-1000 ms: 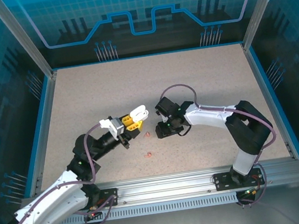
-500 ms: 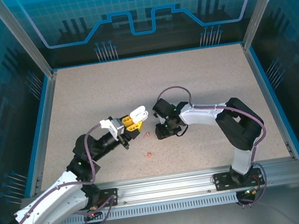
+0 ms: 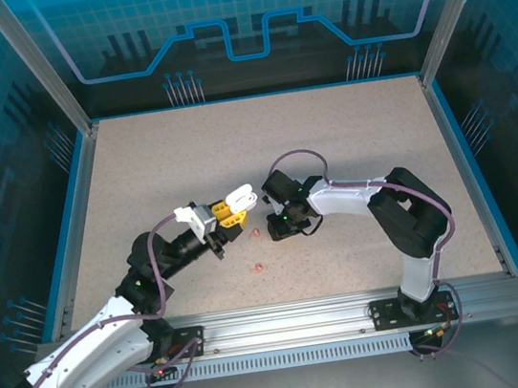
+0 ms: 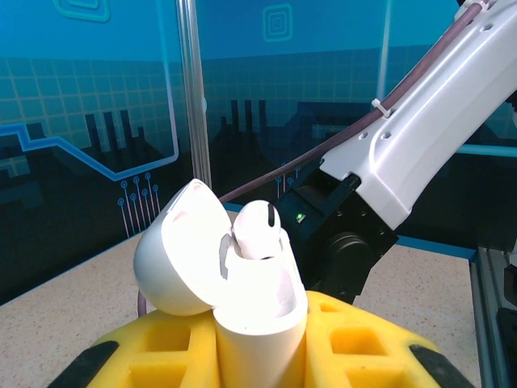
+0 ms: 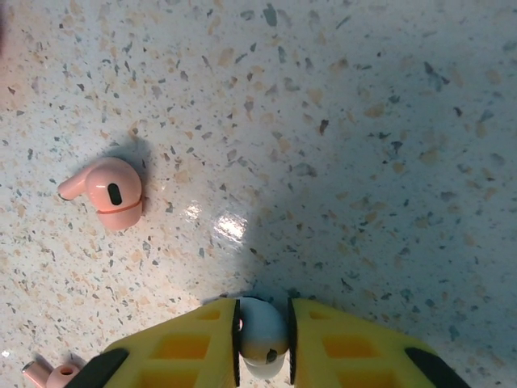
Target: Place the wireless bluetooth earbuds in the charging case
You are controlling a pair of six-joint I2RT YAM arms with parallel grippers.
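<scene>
Left wrist: open white case (image 4: 260, 319) holds one white earbud (image 4: 257, 232).

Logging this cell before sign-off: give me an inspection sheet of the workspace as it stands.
Surface: speckled beige tabletop, no spills seen.
Job's things: open charging case with one white earbud seated; second white earbud pinched; two pink earbuds loose on the tabletop.
Clutter: nothing seen.
Grippers: left gripper shut on the charging case; right gripper shut on the second white earbud, low over the tabletop.
Cables: purple cable loops along each arm.
Surroundings: blue printed panels, aluminium frame.
</scene>
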